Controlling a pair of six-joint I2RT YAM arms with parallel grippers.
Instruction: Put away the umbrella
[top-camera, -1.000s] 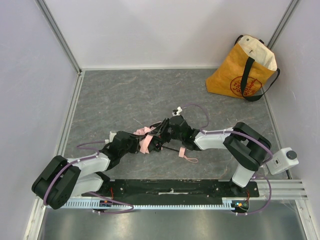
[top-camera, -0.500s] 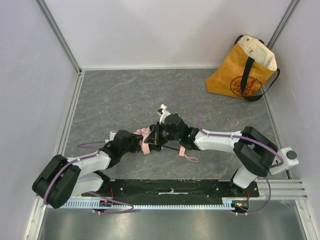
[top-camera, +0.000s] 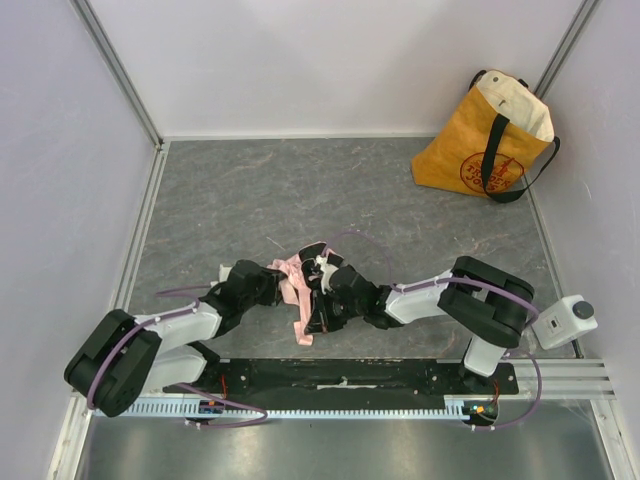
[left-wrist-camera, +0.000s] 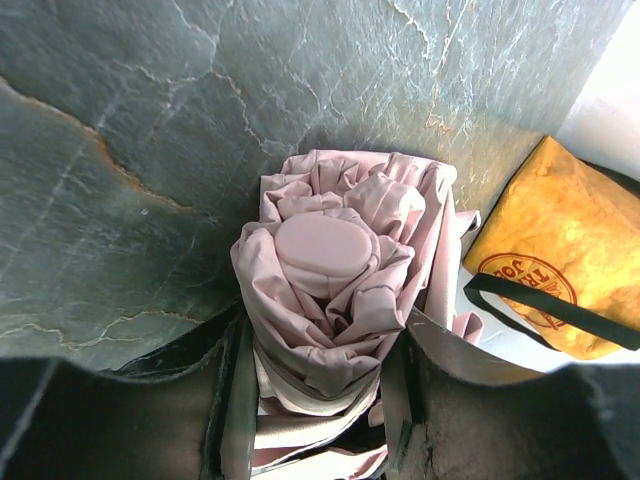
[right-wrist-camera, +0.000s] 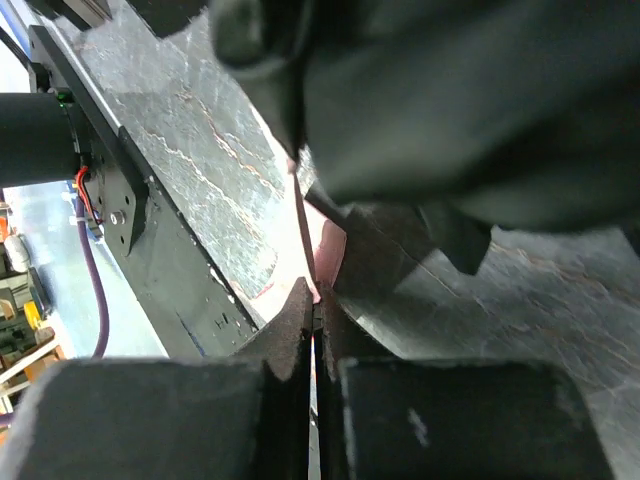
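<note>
The pale pink umbrella (top-camera: 292, 276) lies folded on the grey floor between my two arms. My left gripper (top-camera: 272, 286) grips its bunched fabric. In the left wrist view the fabric bundle (left-wrist-camera: 325, 270) with its round pink cap fills the space between the jaws of that gripper (left-wrist-camera: 325, 355). My right gripper (top-camera: 320, 308) sits right beside the bundle, with a pink strip (top-camera: 303, 328) showing below it. In the right wrist view this gripper (right-wrist-camera: 315, 305) has its jaws pressed together on the edge of a thin pink strip (right-wrist-camera: 300, 215), with a pink part (right-wrist-camera: 330, 250) just beyond. The handle and strap are hidden.
A yellow tote bag (top-camera: 487, 135) with black straps stands open at the back right corner, and also shows in the left wrist view (left-wrist-camera: 565, 260). White walls and metal rails (top-camera: 140, 230) bound the floor. The arms' black base plate (top-camera: 340, 375) runs along the near edge.
My right gripper has moved toward the near edge, close against the bundle. The shaft, handle and strap that lay to its right no longer show. The left gripper stays put.
</note>
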